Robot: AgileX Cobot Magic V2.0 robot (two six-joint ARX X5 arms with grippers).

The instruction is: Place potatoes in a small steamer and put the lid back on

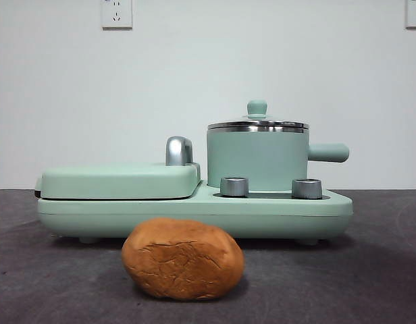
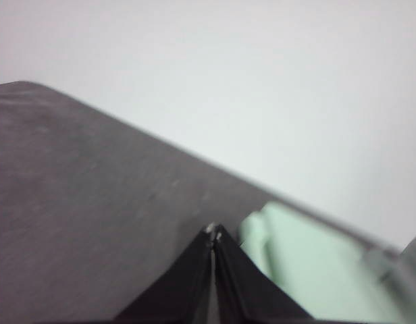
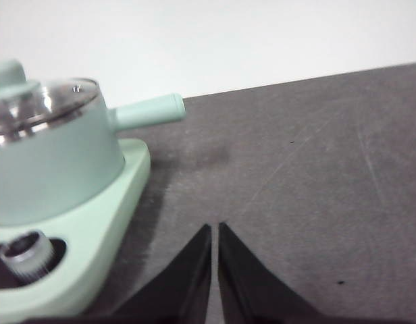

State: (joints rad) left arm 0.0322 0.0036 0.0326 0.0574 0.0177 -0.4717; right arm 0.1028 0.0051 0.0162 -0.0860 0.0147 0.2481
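Note:
The potato [image 1: 183, 258], a large oval orange-brown lump with cracked skin, lies on the dark table in front of the green cooker base [image 1: 194, 210]. The small steamer [image 1: 258, 158] stands on the right half of the base with its side handle [image 1: 328, 152] pointing right. The glass lid [image 1: 257, 123] with its green knob sits on the steamer. The steamer [image 3: 53, 169] and lid [image 3: 42, 101] also show in the right wrist view. My right gripper [image 3: 215, 228] is shut and empty above the table, to the right of the steamer. My left gripper [image 2: 214, 233] is shut and empty near the cooker's left end [image 2: 309, 270].
A flat green lidded griddle [image 1: 119, 181] with a steel handle [image 1: 178, 150] fills the left half of the base. Two steel dials [image 1: 234, 187] [image 1: 306, 188] stand at the front of the base. A white wall stands behind.

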